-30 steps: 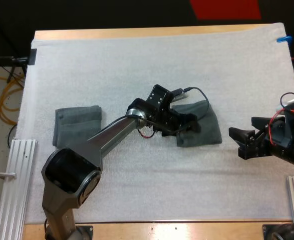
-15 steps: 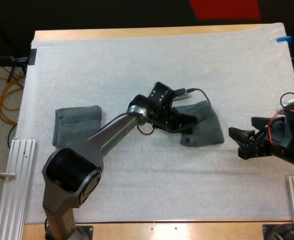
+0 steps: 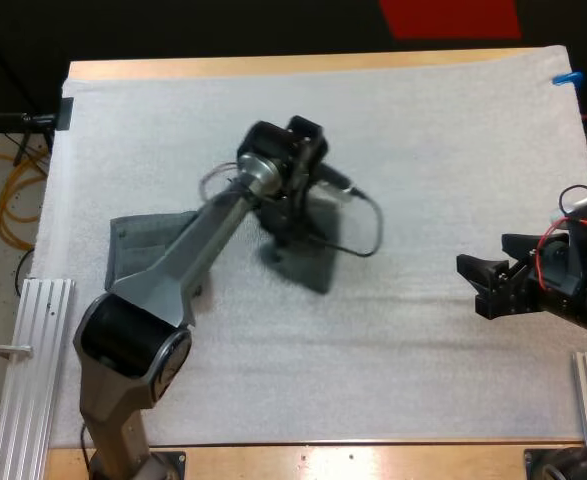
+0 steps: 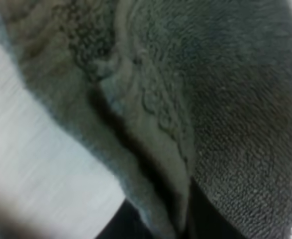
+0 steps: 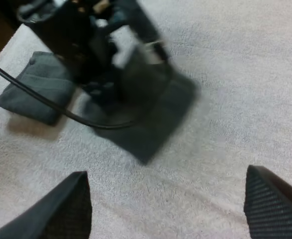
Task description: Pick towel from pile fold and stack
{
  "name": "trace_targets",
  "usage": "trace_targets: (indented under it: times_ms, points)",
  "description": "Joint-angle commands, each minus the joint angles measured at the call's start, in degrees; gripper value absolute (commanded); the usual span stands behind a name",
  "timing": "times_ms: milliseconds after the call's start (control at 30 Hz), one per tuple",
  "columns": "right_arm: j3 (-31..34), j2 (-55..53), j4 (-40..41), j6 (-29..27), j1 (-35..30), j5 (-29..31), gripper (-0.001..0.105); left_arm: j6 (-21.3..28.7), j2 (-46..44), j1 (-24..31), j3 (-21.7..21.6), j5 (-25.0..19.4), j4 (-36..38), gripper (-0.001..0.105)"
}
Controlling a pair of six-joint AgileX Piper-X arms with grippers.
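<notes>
The towel hangs over the middle of the white mat, its lower part still dragging on the surface. The left gripper is clamped on it: in the left wrist view a fold of the grey-green pile sits pinched between the dark fingers. A folded towel lies flat on the mat's left part, partly under the left arm. The right gripper hovers at the mat's right side, well apart from both towels, fingers spread and holding nothing. The wooden table shows along the mat's far edge.
</notes>
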Motion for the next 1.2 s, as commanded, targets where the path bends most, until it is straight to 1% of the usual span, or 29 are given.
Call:
trace_targets:
  times_ms: [0, 100, 167, 200, 467, 600, 733, 967, 1067, 1167]
  points:
    - [-0.14, -0.27, 0.07, -0.24, 0.14, 0.20, 0.063, 1.17, -0.88, 1.06, -0.30, -5.34, 5.69, 0.000]
    - [-0.14, -0.27, 0.07, -0.96, 0.14, 0.20, 0.063, 1.48, -0.87, 3.92, -0.30, -8.39, 8.54, 0.000]
    - [-0.14, -0.27, 0.07, -1.59, 0.14, 0.20, 0.063, 1.48, -1.10, 6.12, -0.30, -12.37, 10.18, 0.000]
    - [-0.14, -0.27, 0.07, -1.58, 0.14, 0.20, 0.063, 1.48, -1.37, 7.02, -0.30, -13.13, 10.31, 0.000]
    - [-0.14, -0.27, 0.07, -1.58, 0.14, 0.20, 0.063, 0.96, -4.41, 13.08, -0.30, -13.09, 9.94, 0.000]
    - [-0.14, -0.27, 0.07, -1.58, 0.14, 0.20, 0.063, 0.76, -4.79, 16.78, -0.30, -11.46, 9.94, 0.000]
    - [-0.14, -0.27, 0.07, -1.58, 0.14, 0.20, 0.063, 0.06, -4.79, 19.48, -0.30, -11.47, 9.94, 0.000]
    - [-0.14, -0.27, 0.07, -1.22, 0.14, 0.20, 0.063, -0.01, -4.79, 22.23, -0.30, -11.58, 9.94, 0.000]
    - [-0.14, -0.27, 0.07, -1.16, 0.14, 0.20, 0.063, -0.54, -4.79, 22.96, -0.30, -13.66, 9.94, 0.000]
    - [-0.14, -0.27, 0.07, -1.16, 0.14, 0.20, 0.063, -0.60, -4.79, 23.58, -0.24, -13.69, 9.94, 0.000]
